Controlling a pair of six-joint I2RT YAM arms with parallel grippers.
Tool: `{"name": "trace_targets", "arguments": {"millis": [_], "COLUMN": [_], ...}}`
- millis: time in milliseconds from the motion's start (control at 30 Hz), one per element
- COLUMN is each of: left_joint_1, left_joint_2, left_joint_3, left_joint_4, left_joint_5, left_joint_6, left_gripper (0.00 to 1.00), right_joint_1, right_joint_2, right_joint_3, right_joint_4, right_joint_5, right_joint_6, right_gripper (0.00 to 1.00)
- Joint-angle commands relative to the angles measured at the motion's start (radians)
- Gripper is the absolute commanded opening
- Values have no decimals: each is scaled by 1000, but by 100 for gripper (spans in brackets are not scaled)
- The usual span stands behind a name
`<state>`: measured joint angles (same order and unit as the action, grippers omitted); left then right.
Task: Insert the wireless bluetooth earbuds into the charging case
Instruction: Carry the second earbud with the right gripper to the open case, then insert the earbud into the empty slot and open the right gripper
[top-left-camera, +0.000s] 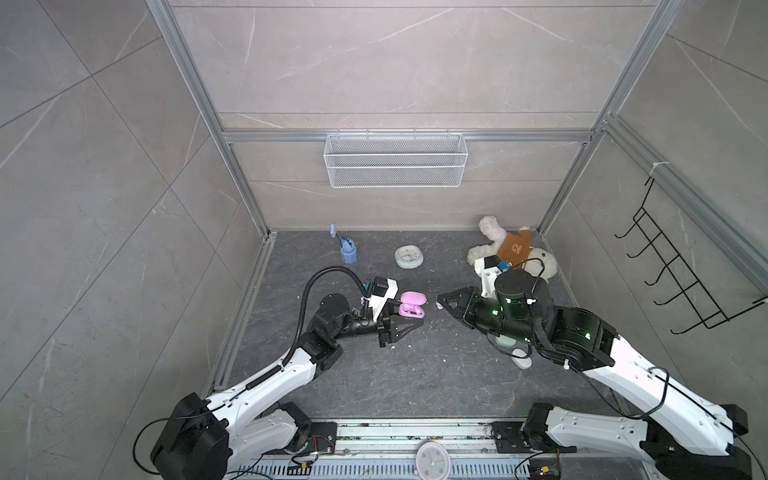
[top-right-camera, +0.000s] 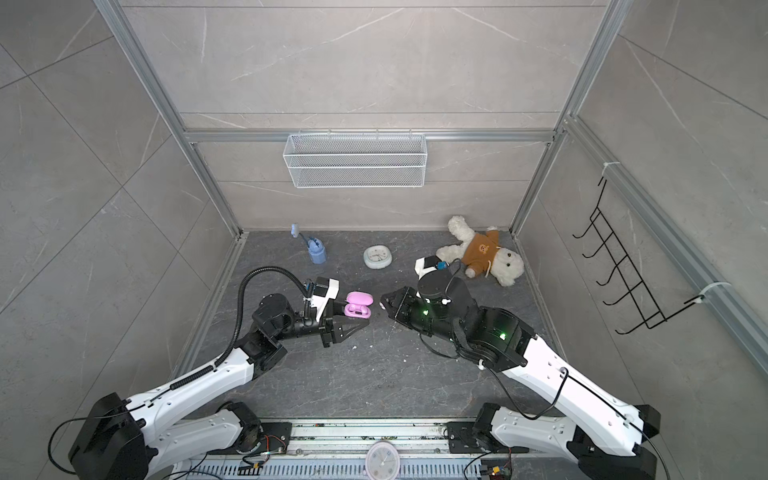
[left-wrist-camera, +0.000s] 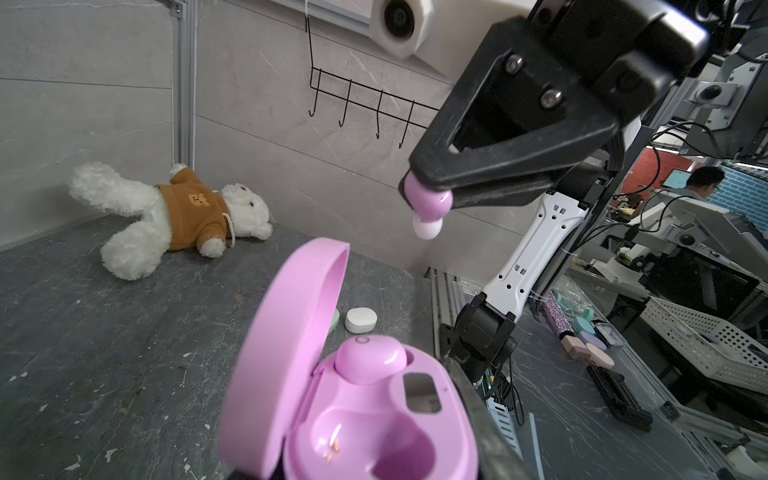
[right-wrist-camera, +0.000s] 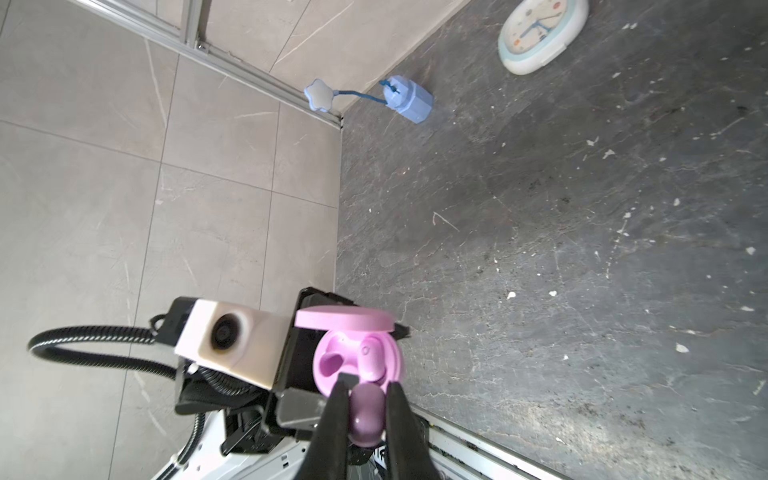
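Pink earbud (right-wrist-camera: 366, 413) sits closest to the right wrist lens, pinched across its rounded body by the right end effector (right-wrist-camera: 370, 380), jaws pressed onto it from both sides. Its white ear tip (left-wrist-camera: 427, 228) pokes out past the jaws. Bud hangs in the air near the charging case (left-wrist-camera: 374, 415), not touching it.

Left end effector (top-left-camera: 415, 314) clamps the case base from the sides; whether the base rests on the table (top-left-camera: 415, 374), cannot tell. Lid (left-wrist-camera: 286, 353) stands swung open. Seated earbud (left-wrist-camera: 370, 359) fills one socket; empty socket (left-wrist-camera: 395, 449) beside it is free.

Handling, judged: bud is light, hard, glossy plastic, likely slippery. The soft tip would squash, so the hold belongs on the body. Socket is shaped, so orientation will matter; a light push should seat it. Case is light and stiff, hinge the weak point, so grip the base.

Markings: small ring (left-wrist-camera: 362, 340) on the seated earbud; dark blank window (left-wrist-camera: 422, 392) on the case. No brand or text legible. White case (left-wrist-camera: 360, 320) lies closed on the table further out. Clock (top-left-camera: 409, 257) numerals too small to read; teddy bear (top-left-camera: 511, 249) jumper shows a bear face, no letters.
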<state>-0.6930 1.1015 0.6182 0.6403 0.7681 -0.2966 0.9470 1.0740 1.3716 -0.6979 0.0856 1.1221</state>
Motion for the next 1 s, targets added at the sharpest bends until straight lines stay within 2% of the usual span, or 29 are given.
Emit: {"name": "trace_targets", "arguments": {"millis": [0,233,967], "left_joint_1": [7,6,4], "left_joint_2": [13,67,44], "left_joint_3": [48,61,49], "left_joint_4": [116,211,242], "left_joint_5": [36,78,94], "left_joint_6": [11,-39,-55], "left_gripper": [7,8,8], "right_joint_1": [17,39,50], "right_joint_2": [30,84,133], "right_joint_3": [49,70,4], "right_joint_4": [33,94,166], "right_joint_5": [-47,-97,-130], "right_joint_6": [-88,-111,-67], "right_gripper": [16,16,16]}}
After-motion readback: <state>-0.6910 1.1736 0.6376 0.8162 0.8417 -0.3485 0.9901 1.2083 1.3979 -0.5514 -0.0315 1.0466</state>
